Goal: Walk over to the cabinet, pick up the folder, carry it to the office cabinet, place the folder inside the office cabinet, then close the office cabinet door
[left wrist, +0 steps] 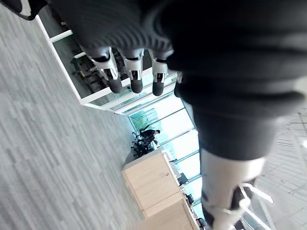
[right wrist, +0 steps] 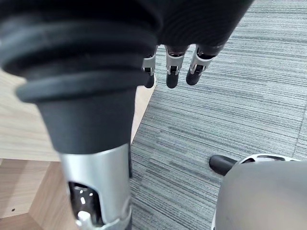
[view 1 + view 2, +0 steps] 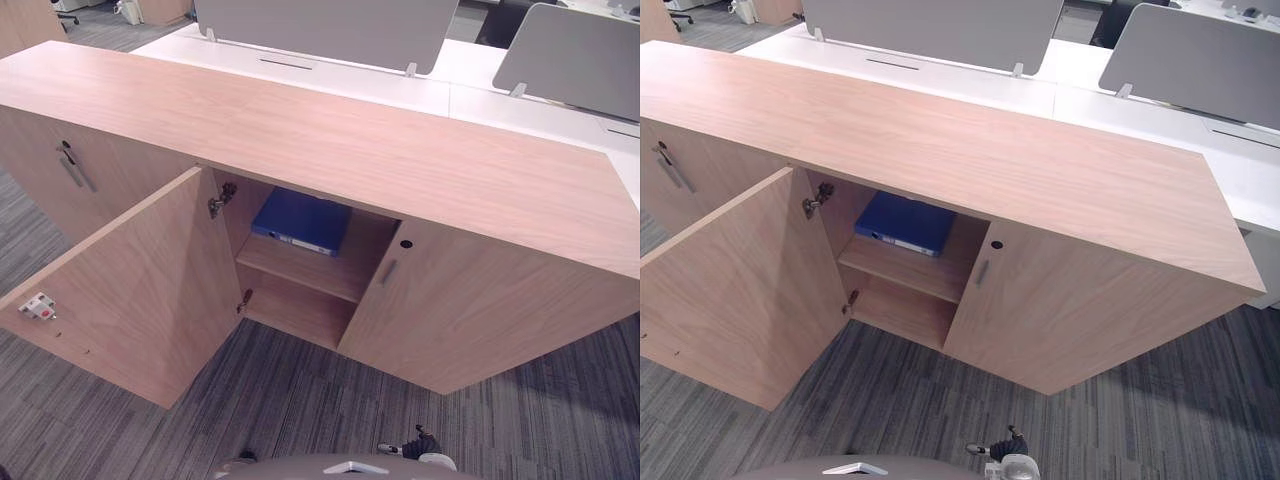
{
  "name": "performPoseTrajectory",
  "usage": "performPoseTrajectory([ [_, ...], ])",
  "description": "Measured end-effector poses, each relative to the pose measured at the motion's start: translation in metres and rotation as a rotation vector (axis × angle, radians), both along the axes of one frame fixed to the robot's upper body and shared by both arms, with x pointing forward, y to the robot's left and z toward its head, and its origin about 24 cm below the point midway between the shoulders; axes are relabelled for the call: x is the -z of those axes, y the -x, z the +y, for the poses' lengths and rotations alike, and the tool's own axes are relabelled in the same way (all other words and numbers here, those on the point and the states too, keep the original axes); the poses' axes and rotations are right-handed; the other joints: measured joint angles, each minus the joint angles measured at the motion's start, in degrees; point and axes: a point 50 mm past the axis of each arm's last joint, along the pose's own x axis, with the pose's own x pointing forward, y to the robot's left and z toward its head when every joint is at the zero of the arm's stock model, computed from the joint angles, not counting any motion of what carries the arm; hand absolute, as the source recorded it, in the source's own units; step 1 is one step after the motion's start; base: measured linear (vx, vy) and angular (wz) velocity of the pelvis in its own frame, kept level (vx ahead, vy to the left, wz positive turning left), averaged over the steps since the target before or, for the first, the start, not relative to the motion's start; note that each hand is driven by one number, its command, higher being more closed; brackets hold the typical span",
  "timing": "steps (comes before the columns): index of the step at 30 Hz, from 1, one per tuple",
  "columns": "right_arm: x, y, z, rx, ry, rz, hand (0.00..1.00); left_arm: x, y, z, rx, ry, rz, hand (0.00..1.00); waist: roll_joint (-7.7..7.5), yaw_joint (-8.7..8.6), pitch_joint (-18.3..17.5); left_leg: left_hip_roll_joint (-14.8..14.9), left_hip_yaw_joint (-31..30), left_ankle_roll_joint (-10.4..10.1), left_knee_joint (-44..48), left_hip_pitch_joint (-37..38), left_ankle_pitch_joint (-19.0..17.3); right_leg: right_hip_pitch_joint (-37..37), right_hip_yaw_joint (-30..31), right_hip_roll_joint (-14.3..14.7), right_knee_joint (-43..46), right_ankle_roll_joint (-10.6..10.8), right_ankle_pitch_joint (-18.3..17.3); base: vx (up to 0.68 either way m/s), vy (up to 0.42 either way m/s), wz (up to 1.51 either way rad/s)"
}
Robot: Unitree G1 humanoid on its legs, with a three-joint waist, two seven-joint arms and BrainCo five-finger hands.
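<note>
A blue folder (image 3: 300, 222) lies flat on the upper shelf (image 3: 305, 270) inside the long wooden office cabinet (image 3: 350, 140). The compartment's left door (image 3: 130, 285) stands swung wide open toward me; the right door (image 3: 480, 310) is closed. My left hand (image 1: 135, 72) is raised out to the side above the carpet, its fingers relaxed and holding nothing. My right hand (image 2: 171, 72) hangs beside my body with relaxed, empty fingers, next to a wooden panel edge and the carpet.
Grey striped carpet (image 3: 300, 410) lies between me and the cabinet. Another closed door with a bar handle (image 3: 75, 170) is at the cabinet's left. White desks with grey screens (image 3: 320, 30) stand behind it. A person (image 1: 149, 134) sits far off near windows.
</note>
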Motion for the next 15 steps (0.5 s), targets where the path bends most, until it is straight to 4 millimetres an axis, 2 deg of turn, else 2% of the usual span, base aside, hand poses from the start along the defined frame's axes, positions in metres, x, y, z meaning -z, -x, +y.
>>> performPoseTrajectory([
  [2,0.0,0.001,-0.003,0.01,0.004,0.006,0.0,0.019,-0.002,-0.008,0.006,0.061,-0.005,0.0,0.0,-0.14,0.0,0.01,0.02,0.0,0.0,0.01,0.0,0.0,0.03,0.02,0.0,0.0,0.0,0.0,0.0,0.0],
  [8,0.0,0.003,-0.006,0.019,0.011,0.02,0.0,0.051,-0.005,-0.025,0.045,0.15,0.024,0.0,-0.01,-0.99,0.01,0.03,0.17,0.0,0.0,0.13,-0.01,0.0,0.22,0.05,0.01,0.0,0.0,0.0,0.0,0.0],
  [15,0.001,0.011,-0.013,0.025,0.025,0.044,0.0,0.07,-0.006,-0.049,0.121,0.163,0.038,0.0,0.01,-1.17,0.07,0.03,0.31,-0.01,-0.01,0.1,-0.12,-0.03,0.34,0.05,-0.11,-0.02,-0.01,0.0,0.0,0.0],
])
